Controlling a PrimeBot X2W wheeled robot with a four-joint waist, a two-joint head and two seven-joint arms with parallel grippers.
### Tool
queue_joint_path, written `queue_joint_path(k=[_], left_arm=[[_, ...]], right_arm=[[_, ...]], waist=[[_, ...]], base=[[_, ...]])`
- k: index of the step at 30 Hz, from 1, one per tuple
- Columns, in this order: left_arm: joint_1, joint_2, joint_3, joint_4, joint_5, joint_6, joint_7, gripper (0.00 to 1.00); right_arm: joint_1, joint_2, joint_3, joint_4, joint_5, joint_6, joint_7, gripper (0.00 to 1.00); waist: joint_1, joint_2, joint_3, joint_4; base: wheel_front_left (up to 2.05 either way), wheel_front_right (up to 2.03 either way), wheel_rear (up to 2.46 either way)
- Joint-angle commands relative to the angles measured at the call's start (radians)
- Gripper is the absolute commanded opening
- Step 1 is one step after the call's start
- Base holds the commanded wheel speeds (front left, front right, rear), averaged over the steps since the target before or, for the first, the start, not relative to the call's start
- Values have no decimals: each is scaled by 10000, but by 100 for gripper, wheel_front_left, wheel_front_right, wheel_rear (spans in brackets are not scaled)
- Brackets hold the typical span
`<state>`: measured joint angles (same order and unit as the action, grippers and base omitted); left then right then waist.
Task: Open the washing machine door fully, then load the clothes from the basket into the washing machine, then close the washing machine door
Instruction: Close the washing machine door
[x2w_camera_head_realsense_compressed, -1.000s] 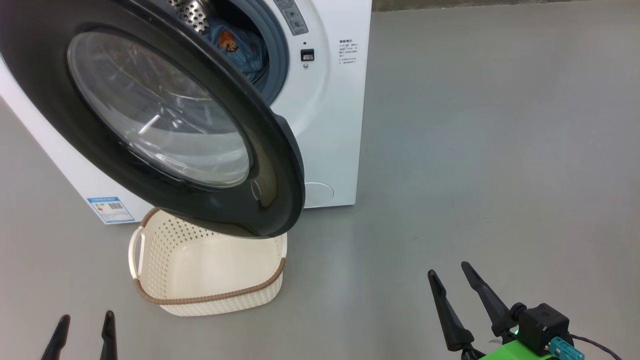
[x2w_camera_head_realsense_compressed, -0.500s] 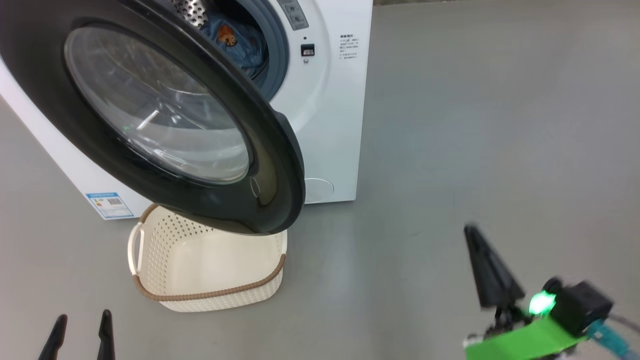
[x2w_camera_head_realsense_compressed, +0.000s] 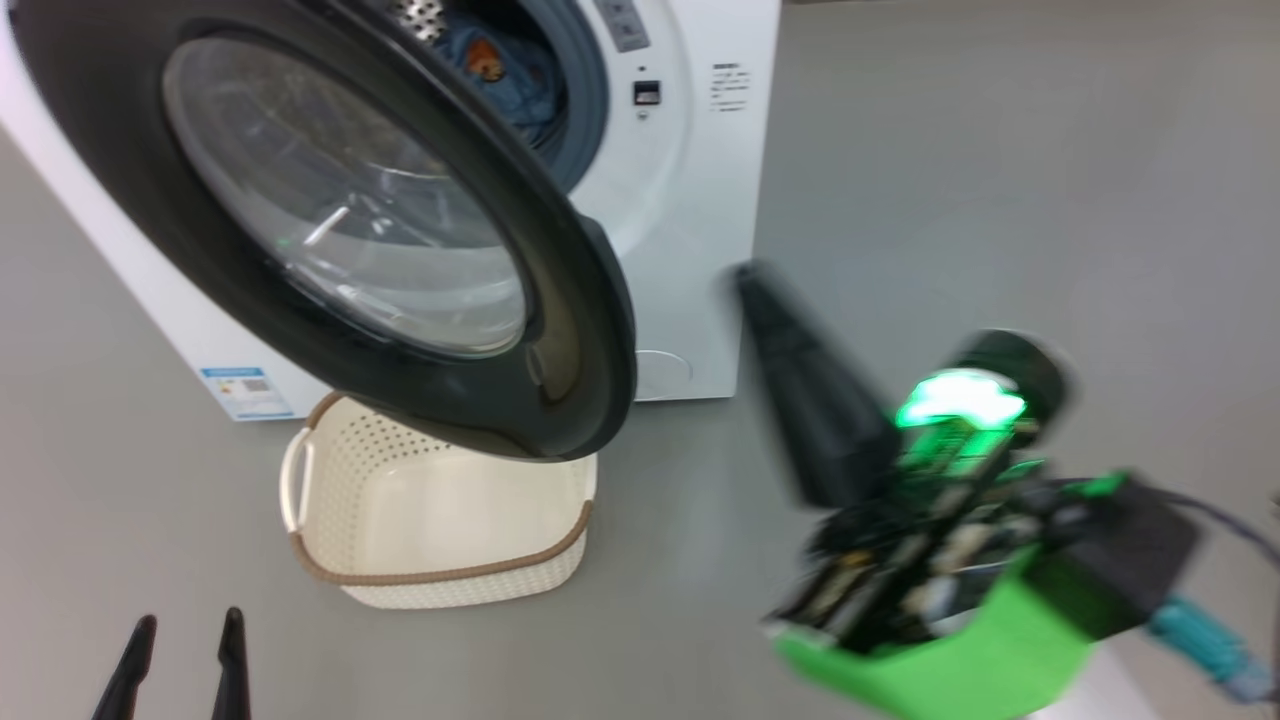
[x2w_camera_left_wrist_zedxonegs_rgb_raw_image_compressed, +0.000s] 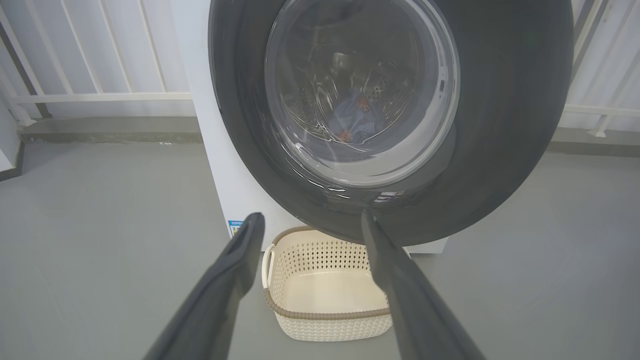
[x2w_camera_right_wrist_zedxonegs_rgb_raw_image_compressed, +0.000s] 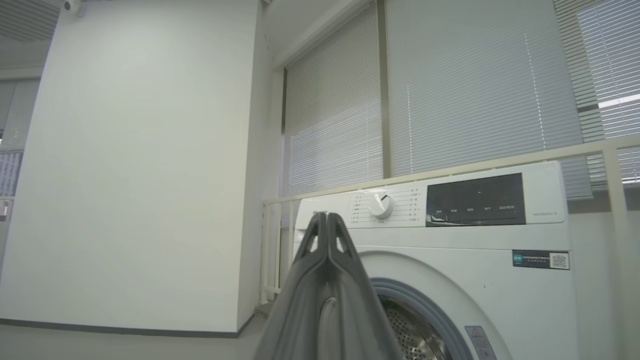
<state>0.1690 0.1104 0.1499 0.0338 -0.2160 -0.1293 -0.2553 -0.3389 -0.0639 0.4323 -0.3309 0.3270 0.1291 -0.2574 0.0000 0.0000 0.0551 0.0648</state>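
the door (x2w_camera_head_realsense_compressed: 350, 230) hangs wide over the basket's (x2w_camera_head_realsense_compressed: 440, 577) back half, so i see a way in only from its front. right of the door's edge, the path to the seal (x2w_camera_head_realsense_compressed: 595, 100) is unblocked. open floor (x2w_camera_head_realsense_compressed: 1000, 200) lies right of the washer (x2w_camera_head_realsense_compressed: 690, 250).

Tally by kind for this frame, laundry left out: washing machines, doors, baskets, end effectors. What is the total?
washing machine: 1
door: 1
basket: 1
end effectors: 2 (left end effector open, right end effector shut)
Total: 5
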Motion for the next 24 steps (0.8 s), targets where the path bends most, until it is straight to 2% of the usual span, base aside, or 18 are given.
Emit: queue_joint_path(k=[1, 5, 9, 18, 24], left_arm=[[-495, 103, 270, -181, -73, -13, -65, 100], [-643, 78, 14, -179, -137, -13, -65, 100], [-873, 79, -338, -197, -248, -13, -65, 100], [-1494, 281, -845, -28, -813, -13, -65, 100], [-2201, 449, -1087, 9, -1292, -13, -65, 100]], right_arm=[[-501, 137, 657, -91, 154, 16, -44, 0], [-1089, 137, 1850, 650, 370, 16, -44, 0], [-1256, 137, 2378, 1997, 410, 16, -44, 0], [-1428, 137, 2605, 4804, 494, 16, -44, 0], [-1898, 137, 2105, 5865, 182, 16, -44, 0]], waist=[[0, 0, 31, 269], [0, 0, 152, 822], [0, 0, 376, 1467], [0, 0, 1423, 2441], [0, 0, 2380, 2864]], base=[[0, 0, 0], [0, 0, 0], [0, 0, 0], [0, 0, 0], [0, 0, 0]])
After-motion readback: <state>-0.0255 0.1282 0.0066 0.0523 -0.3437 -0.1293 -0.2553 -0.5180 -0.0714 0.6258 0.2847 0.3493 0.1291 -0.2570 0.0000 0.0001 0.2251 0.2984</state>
